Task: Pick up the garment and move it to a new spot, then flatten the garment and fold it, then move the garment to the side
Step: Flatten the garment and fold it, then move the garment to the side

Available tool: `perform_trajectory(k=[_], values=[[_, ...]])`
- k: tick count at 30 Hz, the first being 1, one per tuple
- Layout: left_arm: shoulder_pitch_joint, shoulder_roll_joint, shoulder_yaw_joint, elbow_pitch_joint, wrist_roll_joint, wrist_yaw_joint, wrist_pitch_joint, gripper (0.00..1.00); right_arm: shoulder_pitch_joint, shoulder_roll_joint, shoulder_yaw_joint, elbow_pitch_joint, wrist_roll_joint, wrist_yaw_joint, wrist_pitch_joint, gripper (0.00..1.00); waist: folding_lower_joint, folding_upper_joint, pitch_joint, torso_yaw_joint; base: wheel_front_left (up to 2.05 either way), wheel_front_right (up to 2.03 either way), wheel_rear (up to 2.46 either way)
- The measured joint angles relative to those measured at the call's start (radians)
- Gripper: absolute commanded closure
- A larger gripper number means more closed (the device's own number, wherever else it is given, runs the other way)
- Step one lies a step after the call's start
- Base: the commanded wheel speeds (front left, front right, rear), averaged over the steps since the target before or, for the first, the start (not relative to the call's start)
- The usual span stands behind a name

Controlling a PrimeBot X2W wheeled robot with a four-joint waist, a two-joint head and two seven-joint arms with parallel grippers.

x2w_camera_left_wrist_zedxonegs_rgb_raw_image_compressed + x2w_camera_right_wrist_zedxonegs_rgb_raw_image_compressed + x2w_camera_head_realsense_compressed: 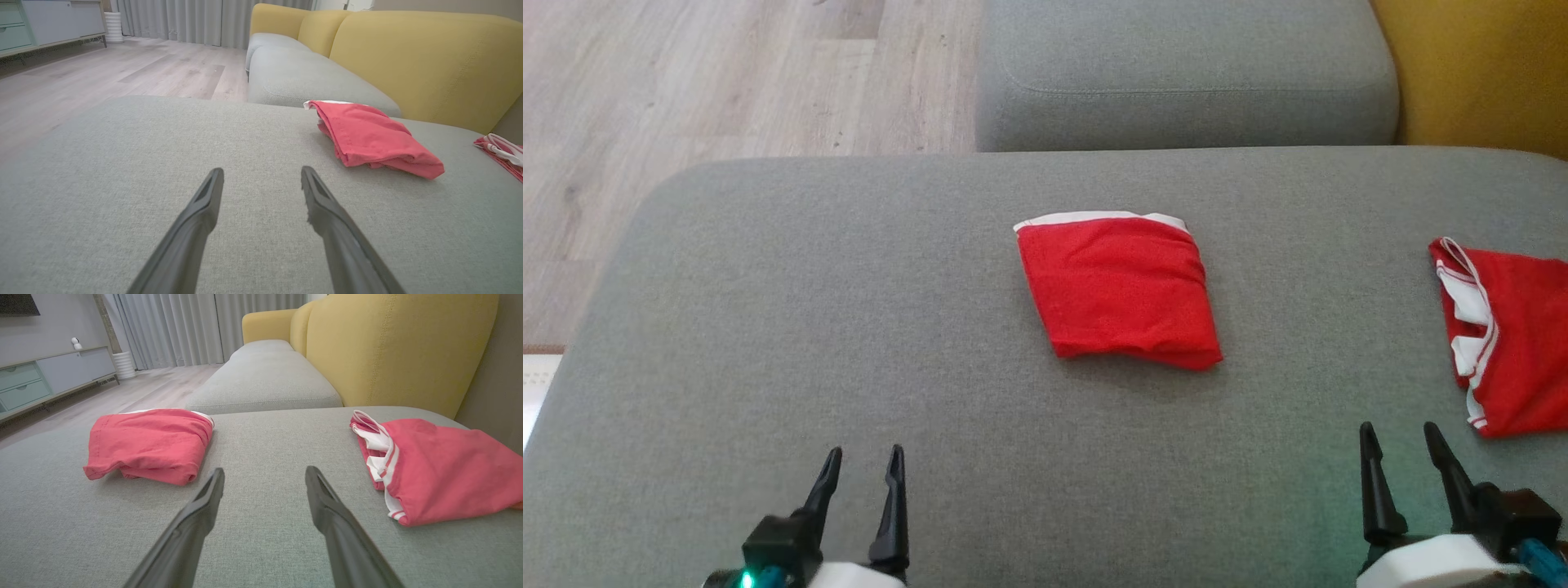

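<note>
1. The folded red garment (pixel 1119 290) lies as a compact, roughly square packet just right of the centre of the head view. It rests on the grey sofa seat (pixel 809 327), and a white edge shows along its upper side.
2. The left hand (pixel 866 451) is at the lower left of the head view, its two dark fingers spread apart and holding nothing. It is well apart from the folded garment.
3. The right hand (pixel 1398 428) is at the lower right, likewise open and empty, fingers pointing up the frame.
4. A second red garment (pixel 1515 335) with white trim lies at the right edge, cut off by the frame. It is near the right hand but not touching it.
5. In the right wrist view the folded garment sits at middle left and the trimmed one at right, with bare grey fabric between them.
6. Another grey cushion (pixel 1176 73) fills the top centre, with wooden floor (pixel 727 73) at upper left and a yellow backrest (pixel 1478 65) at upper right.
</note>
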Motion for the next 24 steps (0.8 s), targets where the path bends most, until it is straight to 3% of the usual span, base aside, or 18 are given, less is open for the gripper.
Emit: perform_trajectory(k=[17, 24], values=[[0.016, 0.000, 0.010, -0.004, 0.007, -0.007, 0.000, 0.00, -0.016, 0.001, 0.001, 0.006, -0.004, 0.000, 0.006, 0.00, 0.0000, 0.0000, 0.021, 0.028, 0.00, 0.00, 0.00], [0.002, 0.000, -0.016, -0.016, 0.007, 0.001, 0.000, 0.00, -0.176, -0.020, 0.029, -0.085, 0.093, 0.000, 0.158, 0.00, 0.0000, 0.0000, 0.073, 0.034, 0.00, 0.00, 0.00]])
